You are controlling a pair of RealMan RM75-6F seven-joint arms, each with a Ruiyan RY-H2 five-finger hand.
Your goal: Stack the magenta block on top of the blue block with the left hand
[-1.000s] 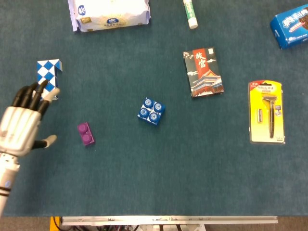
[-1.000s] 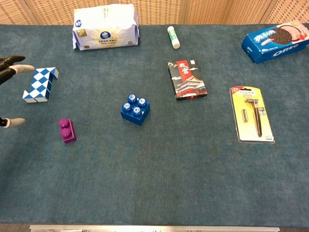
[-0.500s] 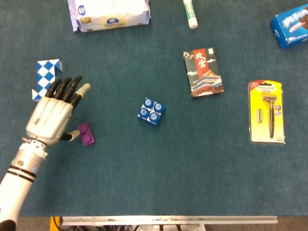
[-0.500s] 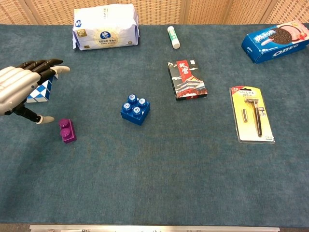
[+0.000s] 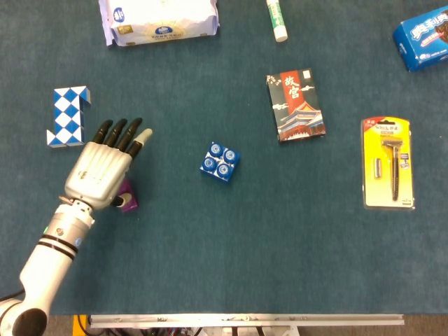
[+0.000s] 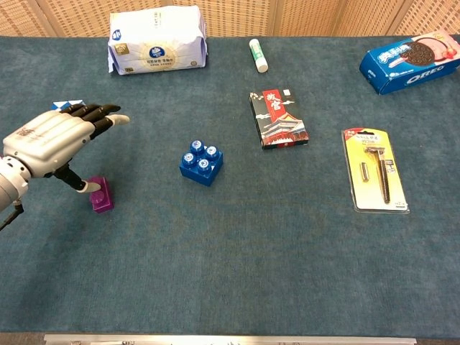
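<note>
**Left hand spread above the magenta block**

Nearest on the left, the left hand [image 5: 101, 171] hangs over the desk [image 5: 231, 266] with its fingers apart and stretched toward the far side, holding nothing. The magenta block [image 6: 101, 195] lies on the cloth just under the hand; in the head view only its right edge shows past the palm, and in the chest view the thumb tip overlaps its top at the far stud, though contact cannot be made out. The right hand appears in neither view.

To the right of the magenta block, apart from it, the blue block [image 5: 220, 162] sits studs up near the middle of the desk. At the right edge lies a razor in a yellow pack [image 5: 388, 163]. Further back, a blue-and-white checked puzzle [image 5: 68, 115] lies beyond the hand on the left, and a card box [image 5: 295, 105] lies right of centre. Along the far edge are a tissue pack [image 5: 158, 19], a glue stick [image 5: 277, 19] and a cookie box [image 6: 410, 61].
</note>
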